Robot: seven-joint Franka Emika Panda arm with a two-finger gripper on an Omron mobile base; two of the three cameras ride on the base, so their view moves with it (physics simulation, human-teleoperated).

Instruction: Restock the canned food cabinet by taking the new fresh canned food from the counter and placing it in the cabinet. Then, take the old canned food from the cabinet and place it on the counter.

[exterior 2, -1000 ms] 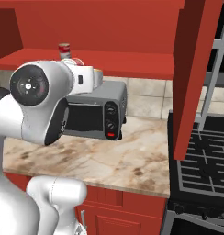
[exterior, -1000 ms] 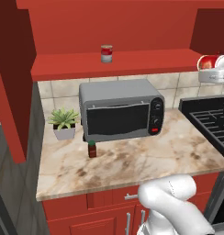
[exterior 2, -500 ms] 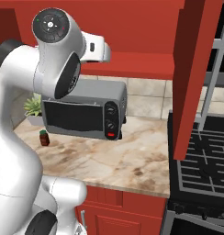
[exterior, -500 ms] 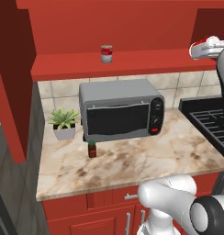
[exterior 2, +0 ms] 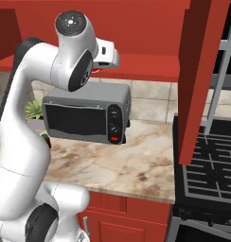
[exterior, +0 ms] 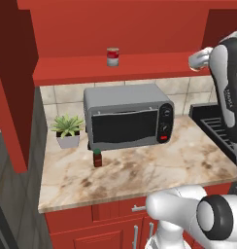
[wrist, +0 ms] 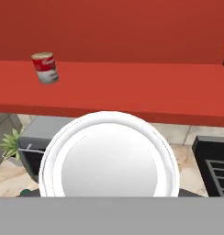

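The old canned food stands upright on the shelf board of the red cabinet, left of centre. In the hand view the old canned food is at the upper left on the cabinet shelf. The new fresh canned food is held in my gripper. My gripper is raised to shelf height, well right of the old can and apart from it. Its fingers are hidden, also at the gripper.
A grey toaster oven sits mid-counter with a potted plant to its left. A black stove adjoins the counter on the right. The open red cabinet door hangs over the stove side.
The arm has risen slightly, and the hand now sits at shelf height, slightly further left than half a second ago. Only the old can is unmoved.
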